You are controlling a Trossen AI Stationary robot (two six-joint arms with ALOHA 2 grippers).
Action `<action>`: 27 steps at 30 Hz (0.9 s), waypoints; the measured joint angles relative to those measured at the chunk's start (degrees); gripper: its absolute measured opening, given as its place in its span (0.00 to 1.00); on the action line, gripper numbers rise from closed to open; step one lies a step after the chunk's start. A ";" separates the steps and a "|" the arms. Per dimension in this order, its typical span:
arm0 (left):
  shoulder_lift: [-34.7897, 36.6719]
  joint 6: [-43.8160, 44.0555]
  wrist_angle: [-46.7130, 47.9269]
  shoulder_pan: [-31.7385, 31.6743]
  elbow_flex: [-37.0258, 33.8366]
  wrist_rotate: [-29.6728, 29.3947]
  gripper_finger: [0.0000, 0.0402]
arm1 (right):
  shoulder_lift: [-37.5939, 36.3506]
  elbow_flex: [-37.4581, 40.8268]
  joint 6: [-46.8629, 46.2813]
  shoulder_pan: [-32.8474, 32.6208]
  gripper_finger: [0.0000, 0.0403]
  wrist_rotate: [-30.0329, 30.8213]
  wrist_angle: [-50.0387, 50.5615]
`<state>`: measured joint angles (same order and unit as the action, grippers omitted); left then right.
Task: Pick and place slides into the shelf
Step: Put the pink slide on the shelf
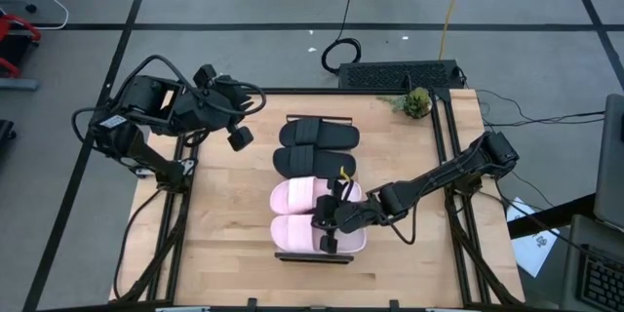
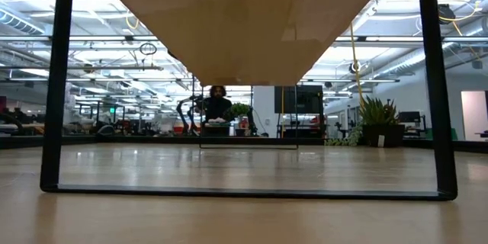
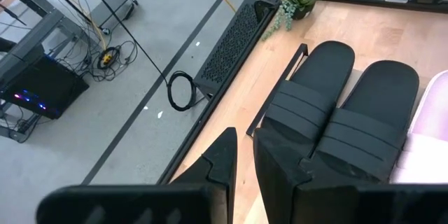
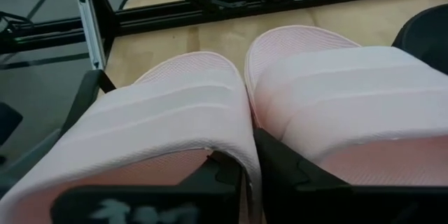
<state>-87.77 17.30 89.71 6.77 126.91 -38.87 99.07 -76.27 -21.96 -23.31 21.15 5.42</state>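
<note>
Four slides lie side by side on the shelf, the narrow light board with black frame ends. The two black slides are at the far end. The two pink slides follow, the farther pink slide and the nearest pink slide. My right gripper reaches in from the right and is shut on the nearest pink slide. My left gripper is partly open and hangs above the table, left of the black slides. The low view shows the shelf's underside and the room beyond. My right gripper pinches the nearest pink slide by its strap's side edge, the side next to the other pink slide. One finger is under the strap and the other finger is outside, between the two slides. It comes slanting down from the table's right. The slide lies level with its neighbour.
A small potted plant stands at the table's far right corner by a black perforated box. Black rails run along both table sides. Bare tabletop lies left and right of the shelf. A person sits far off in the room.
</note>
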 joint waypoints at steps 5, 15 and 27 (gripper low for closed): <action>0.00 0.02 0.02 0.00 0.00 0.00 0.13 | -0.02 0.00 -0.33 -0.04 0.10 -0.54 -0.11; 0.00 0.02 0.02 -0.01 0.00 -0.02 0.13 | 0.35 0.00 -0.89 -0.33 0.18 -0.73 -0.51; 0.00 -0.24 0.00 -0.01 0.00 -0.02 0.13 | 0.42 0.00 -0.94 -0.39 0.27 -3.48 -0.55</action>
<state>-87.77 17.06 89.71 6.76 126.91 -38.89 99.48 -76.27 -22.90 -23.70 17.67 4.86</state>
